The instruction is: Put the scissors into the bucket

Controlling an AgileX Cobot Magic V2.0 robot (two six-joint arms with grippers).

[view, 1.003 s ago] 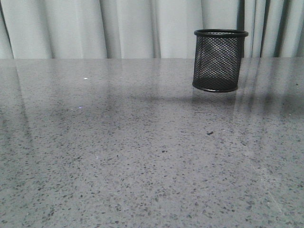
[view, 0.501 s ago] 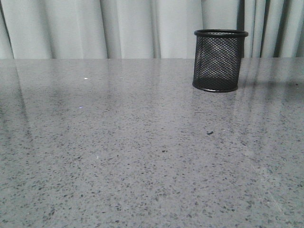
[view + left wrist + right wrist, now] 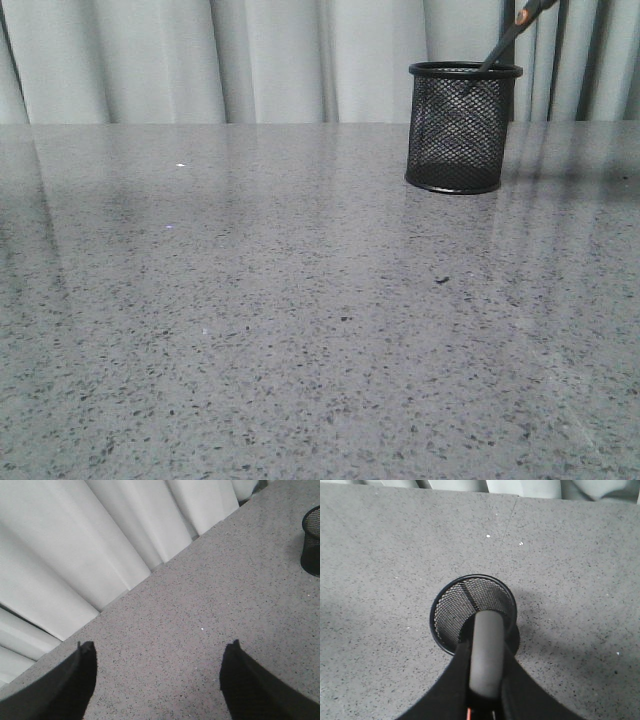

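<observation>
The black wire-mesh bucket [image 3: 463, 127] stands upright on the table at the back right. The scissors [image 3: 508, 36] slant down from the upper right, blades inside the bucket's rim, an orange spot on the handle part near the top edge. In the right wrist view my right gripper [image 3: 486, 652] is shut on the scissors' grey handle [image 3: 487, 655], right above the bucket's mouth [image 3: 473, 611]. A dark blade shows inside the mesh. My left gripper [image 3: 159, 667] is open and empty over bare table, the bucket [image 3: 312, 541] far off at that view's edge.
The grey speckled table [image 3: 250, 300] runs back to pale curtains [image 3: 200, 60]. A small dark speck [image 3: 441, 280] lies in front of the bucket.
One second ago the bucket stood upright, its base flat on the table. It has not moved. The scissors have come into view and their blades have entered the bucket.
</observation>
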